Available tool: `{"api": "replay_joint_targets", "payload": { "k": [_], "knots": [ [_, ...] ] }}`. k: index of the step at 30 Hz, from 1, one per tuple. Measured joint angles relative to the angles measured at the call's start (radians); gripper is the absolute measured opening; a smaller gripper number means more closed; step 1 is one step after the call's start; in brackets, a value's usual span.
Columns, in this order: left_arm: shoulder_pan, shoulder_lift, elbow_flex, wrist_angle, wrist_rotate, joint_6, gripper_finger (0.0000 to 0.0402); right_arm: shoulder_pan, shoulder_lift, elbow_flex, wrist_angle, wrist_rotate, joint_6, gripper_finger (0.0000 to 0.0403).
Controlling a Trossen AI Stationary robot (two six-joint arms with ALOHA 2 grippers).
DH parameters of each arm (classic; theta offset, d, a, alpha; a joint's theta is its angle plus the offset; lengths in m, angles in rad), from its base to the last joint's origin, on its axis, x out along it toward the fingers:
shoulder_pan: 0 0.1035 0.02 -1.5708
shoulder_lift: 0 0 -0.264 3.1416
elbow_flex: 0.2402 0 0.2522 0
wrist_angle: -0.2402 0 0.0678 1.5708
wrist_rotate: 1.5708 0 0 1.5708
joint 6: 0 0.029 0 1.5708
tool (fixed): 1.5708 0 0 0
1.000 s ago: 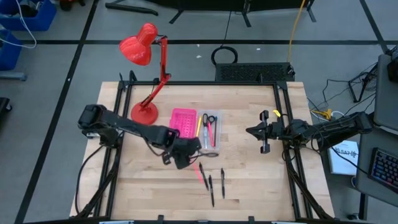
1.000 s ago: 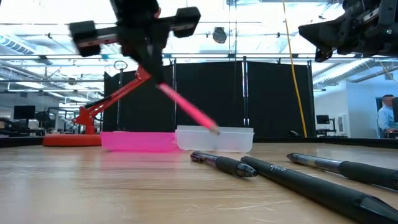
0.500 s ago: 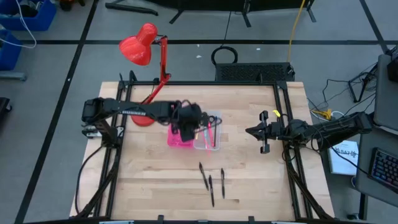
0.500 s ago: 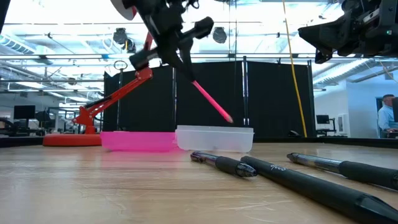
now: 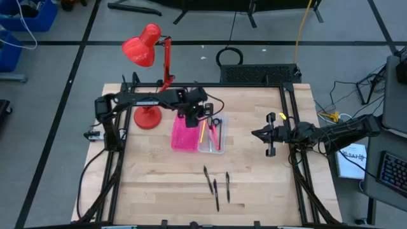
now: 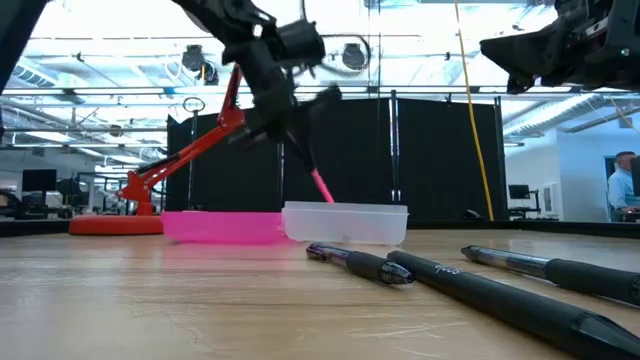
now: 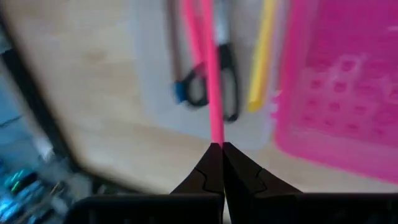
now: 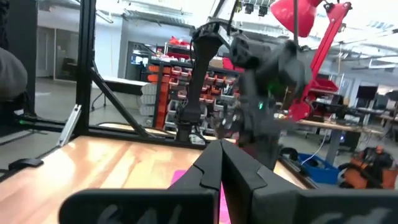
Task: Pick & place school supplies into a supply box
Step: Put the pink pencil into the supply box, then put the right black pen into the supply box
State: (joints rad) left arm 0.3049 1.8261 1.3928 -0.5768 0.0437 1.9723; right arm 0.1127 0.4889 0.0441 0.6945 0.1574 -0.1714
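Note:
My left gripper (image 5: 200, 113) hangs above the far end of the clear supply box (image 5: 220, 150), shut on a pink pen (image 6: 312, 177). The pen slants down, and its lower tip is just over the box rim (image 6: 345, 208). Inside the box lie black-handled scissors (image 7: 214, 87), a yellow pencil (image 7: 264, 62) and another pink pen (image 7: 189, 37). Three black pens (image 5: 216, 186) lie flat on the table nearer the front edge. My right gripper (image 5: 254, 135) is shut and waits, raised, by the right edge. My left gripper pinches the pink pen at its upper end (image 7: 216, 138) between the two fingertips. The pen runs on straight out from the fingers, which slant down from the far-left side. It is lifted clear; its tip (image 6: 324, 192) hangs over the box, and I cannot tell whether it touches.
A bright pink perforated tray (image 5: 184, 131) sits against the clear box's left side. A red desk lamp (image 5: 150, 76) stands with its base (image 5: 147, 117) to the left of the pink tray. Bare wood lies left and right of the three pens.
My left gripper has carried the pink pen from the table's middle toward the far edge, across the pink tray to above the clear box. It has turned on the way. The pen stayed lifted and now slants more steeply, with its tip lowered to the box rim.

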Motion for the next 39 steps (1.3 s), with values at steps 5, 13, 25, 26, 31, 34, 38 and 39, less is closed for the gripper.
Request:
{"api": "replay_joint_targets", "payload": {
  "k": [5,13,25,26,31,34,38,39],
  "knots": [
    [0.011,0.092,0.052,-0.003,0.043,0.029,0.0001,0.000,0.005,0.000,-0.003,-0.001,-0.026,0.0000],
    [0.016,0.190,0.128,0.012,0.194,-0.046,0.0001,0.000,0.011,0.000,-0.004,-0.002,-0.061,0.0000],
    [0.018,0.211,0.129,0.082,0.236,-0.172,0.0033,0.000,0.012,0.000,-0.033,-0.002,-0.051,0.0000],
    [0.018,0.206,0.129,0.084,0.221,-0.188,0.0042,0.000,0.012,0.000,-0.033,-0.002,-0.051,0.0000],
    [0.018,0.191,0.129,0.098,0.142,-0.259,0.0081,0.000,0.012,0.000,-0.033,-0.005,-0.050,0.0000],
    [0.018,0.162,0.129,0.078,0.135,-0.301,0.0095,0.000,0.012,0.000,-0.033,-0.005,-0.050,0.0000],
    [0.017,0.065,0.129,-0.012,0.172,-0.372,0.0099,0.000,0.013,0.000,-0.028,-0.005,-0.051,0.0000],
    [0.015,0.021,0.129,-0.049,0.193,-0.395,0.0095,0.000,0.014,0.000,-0.025,-0.005,-0.050,0.0000]
  ]
}}
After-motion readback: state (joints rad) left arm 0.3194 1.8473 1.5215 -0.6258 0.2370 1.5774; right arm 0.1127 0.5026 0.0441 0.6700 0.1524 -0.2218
